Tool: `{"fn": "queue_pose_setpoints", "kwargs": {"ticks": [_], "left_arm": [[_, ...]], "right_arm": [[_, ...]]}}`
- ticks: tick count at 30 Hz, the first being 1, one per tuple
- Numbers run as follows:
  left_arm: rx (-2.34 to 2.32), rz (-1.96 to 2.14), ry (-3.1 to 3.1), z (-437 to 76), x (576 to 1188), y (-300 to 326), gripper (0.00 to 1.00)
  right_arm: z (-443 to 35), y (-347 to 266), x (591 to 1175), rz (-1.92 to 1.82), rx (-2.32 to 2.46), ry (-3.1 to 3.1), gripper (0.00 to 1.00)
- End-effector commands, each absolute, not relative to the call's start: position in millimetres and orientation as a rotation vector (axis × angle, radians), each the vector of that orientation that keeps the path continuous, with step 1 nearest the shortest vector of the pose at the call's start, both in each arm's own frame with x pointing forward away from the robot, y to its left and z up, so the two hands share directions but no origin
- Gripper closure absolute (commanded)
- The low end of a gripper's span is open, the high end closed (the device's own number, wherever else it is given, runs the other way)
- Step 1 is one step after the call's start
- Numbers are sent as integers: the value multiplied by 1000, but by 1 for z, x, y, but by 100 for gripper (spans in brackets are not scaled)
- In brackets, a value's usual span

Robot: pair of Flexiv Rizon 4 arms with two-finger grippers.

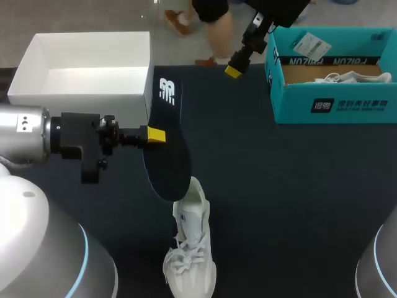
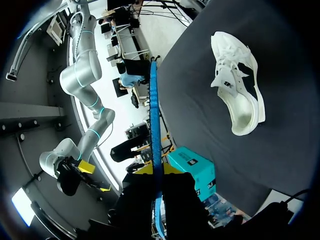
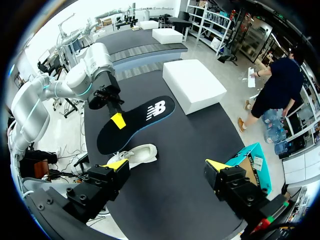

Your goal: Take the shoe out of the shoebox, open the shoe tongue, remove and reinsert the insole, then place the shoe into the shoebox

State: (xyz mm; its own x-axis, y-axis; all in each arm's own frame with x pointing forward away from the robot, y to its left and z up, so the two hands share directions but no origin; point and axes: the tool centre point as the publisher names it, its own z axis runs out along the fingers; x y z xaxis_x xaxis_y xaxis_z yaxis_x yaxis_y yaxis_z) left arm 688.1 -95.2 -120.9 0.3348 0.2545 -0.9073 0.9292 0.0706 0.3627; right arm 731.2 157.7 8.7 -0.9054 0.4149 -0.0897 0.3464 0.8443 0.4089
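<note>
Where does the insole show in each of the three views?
Head view: insole in the left gripper, near the white shoe.
Left wrist view: edge-on in its own gripper, shoe beside it.
Right wrist view: ahead of the right gripper, beyond the shoe.
Shared landmark: the white shoe.

The head camera looks down on the table [image 1: 279,186] from above; each wrist camera looks along its jaws; all share the shoe [image 1: 189,248].
</note>
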Motion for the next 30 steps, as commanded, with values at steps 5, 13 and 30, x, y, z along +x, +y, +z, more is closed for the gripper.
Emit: {"fn": "queue_pose_setpoints", "kwargs": {"ticks": [5,13,30], "left_arm": [[1443,-734,1151,-122,691,-96,100],[1443,-734,1151,-122,691,-96,100],[1443,-734,1151,-122,691,-96,100]], "right_arm": [[8,158,731,615,626,2849,0],[-8,155,705,1125,935,2668,0],[-22,166,697,1559,1098,2719,0]]}}
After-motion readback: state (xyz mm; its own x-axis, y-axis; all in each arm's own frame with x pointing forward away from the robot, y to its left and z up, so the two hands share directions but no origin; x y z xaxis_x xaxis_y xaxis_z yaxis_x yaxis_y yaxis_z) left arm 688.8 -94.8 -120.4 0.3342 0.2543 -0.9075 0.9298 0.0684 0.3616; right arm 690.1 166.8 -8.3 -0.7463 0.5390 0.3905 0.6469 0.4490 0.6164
